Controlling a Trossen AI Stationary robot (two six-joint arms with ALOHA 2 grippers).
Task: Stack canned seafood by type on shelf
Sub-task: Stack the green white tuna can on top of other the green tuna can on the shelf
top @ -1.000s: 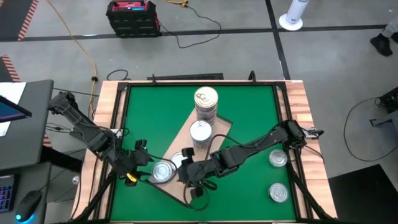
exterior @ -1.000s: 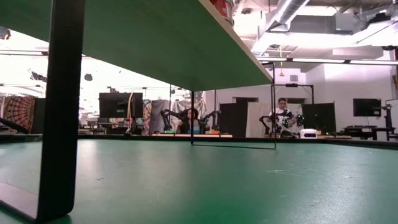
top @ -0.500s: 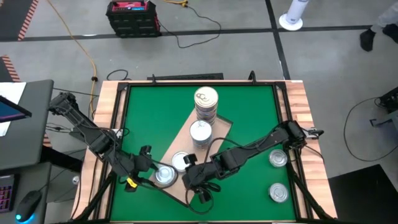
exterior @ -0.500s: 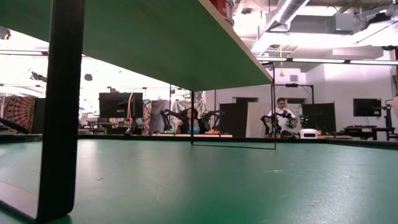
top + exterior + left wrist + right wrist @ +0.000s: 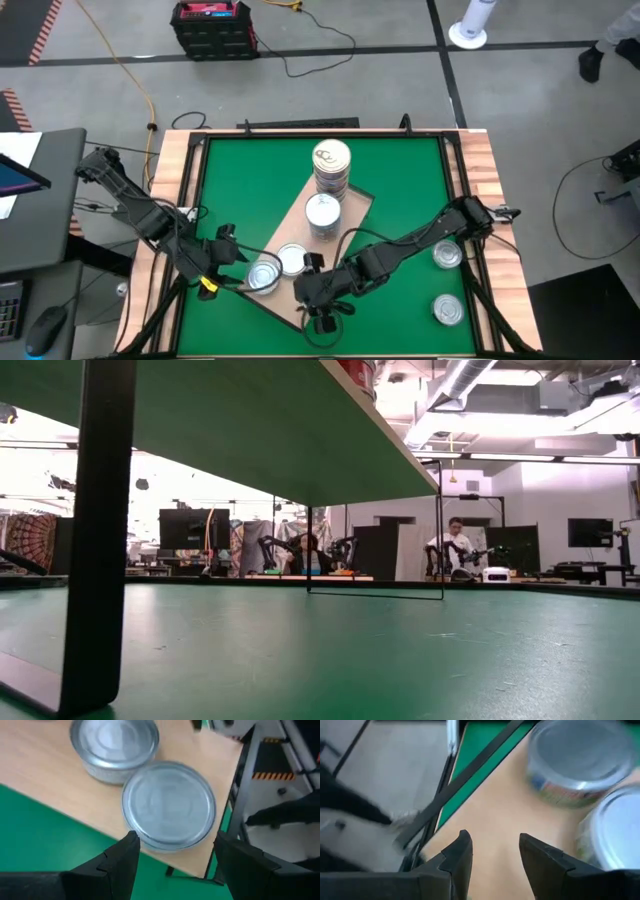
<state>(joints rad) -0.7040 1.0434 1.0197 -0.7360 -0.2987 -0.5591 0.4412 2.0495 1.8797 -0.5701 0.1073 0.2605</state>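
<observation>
The tan wooden shelf [image 5: 300,295] runs slantwise across the green table. It stands raised on black legs [image 5: 100,530]. A tall stack of tins [image 5: 332,165] and a lower stack [image 5: 322,215] stand on its far part. Two single silver tins [image 5: 292,260] [image 5: 263,273] rest on their bases on its near part. My left gripper [image 5: 240,268] is open. Its fingers stand on either side of the nearer silver tin [image 5: 167,815]; I cannot tell whether they touch it. My right gripper [image 5: 492,845] is open and empty over the shelf's near end [image 5: 305,290].
Two more silver tins [image 5: 447,255] [image 5: 449,310] lie on the green table near its right edge. The shelf's underside [image 5: 250,430] fills the upper left of the low view. A black cable loops near the shelf's near corner [image 5: 322,322].
My right gripper has drawn back from the single tins toward the table's near edge, along the shelf, and one silver tin that it partly hid now shows whole. My left gripper has stayed beside the nearer silver tin.
</observation>
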